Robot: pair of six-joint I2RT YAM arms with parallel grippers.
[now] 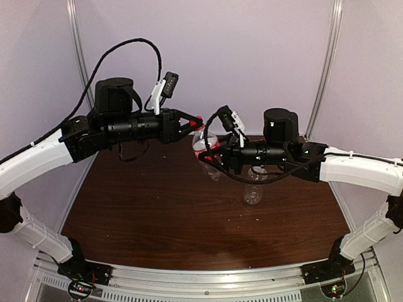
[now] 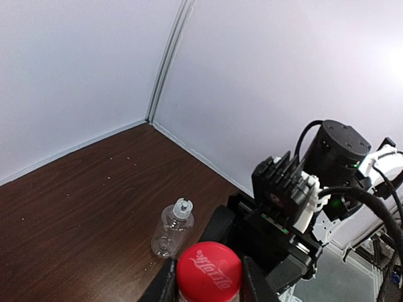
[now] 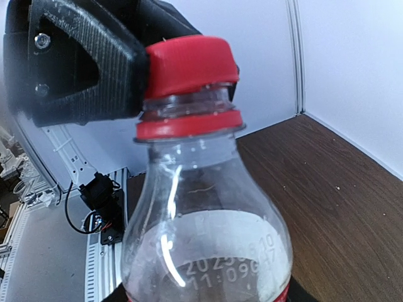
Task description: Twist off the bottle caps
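Item: red cap (image 2: 208,270), seated on the neck of the slim bottle (image 3: 201,239), which is held off the bench (image 1: 157,207) at upper centre of the overhead view. Holder, cap end: your left pincer (image 2: 208,283), pressed together on the cap. One finger sits on each side of it, low in the left wrist view, and the printed top face is turned toward that camera. Holder, body end: your right pincer (image 1: 213,153), reaching in from the right of the overhead view and pinching the bottle lower down, around the label. Its fingers barely show in its own wrist view, so read the hold from above. Axis: the bottle's long line runs from the cap at top of the right wrist frame down toward the right pincer. You cannot tell whether it is truly upright or a little tilted. Governing relation: the cap lies directly between the left fingers, so the turn should probably go about that neck line, with the right arm as anchor. Second item: clear bottle (image 2: 172,231) with white cap (image 2: 182,206), standing on the bench, untouched, lower centre-right of the overhead view, nearer your right arm.
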